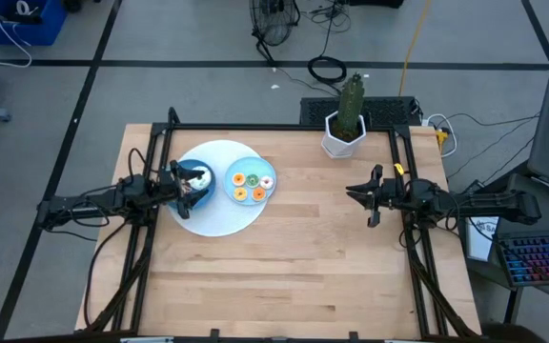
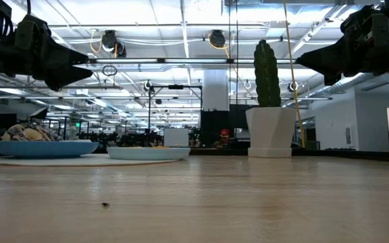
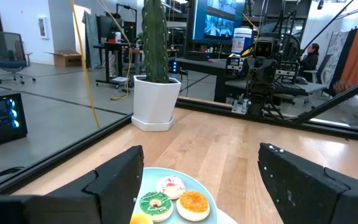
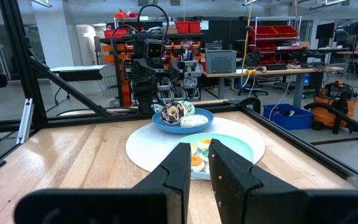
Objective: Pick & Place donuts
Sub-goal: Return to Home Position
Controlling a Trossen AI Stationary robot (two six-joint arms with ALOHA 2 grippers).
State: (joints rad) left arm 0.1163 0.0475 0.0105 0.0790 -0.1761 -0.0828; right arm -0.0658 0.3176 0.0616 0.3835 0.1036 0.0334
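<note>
Several iced donuts (image 1: 252,184) lie on a light blue plate (image 1: 253,168), which rests on a round white mat (image 1: 219,214) at the table's left. More donuts (image 4: 180,112) sit in the dark blue bowl (image 4: 166,127) on the same mat. My left gripper (image 1: 187,184) hangs open and level above the bowl, pointing at the plate. In the left wrist view, green, white and orange donuts (image 3: 169,198) show between its fingers. My right gripper (image 1: 353,191) hovers shut over the table's right part, pointing level at the plate (image 4: 235,148).
A cactus in a white pot (image 1: 344,129) stands at the table's far edge, right of the plate. A black frame rail (image 1: 284,127) runs around the table. Bare wood (image 1: 303,267) spreads between the arms and toward the near edge.
</note>
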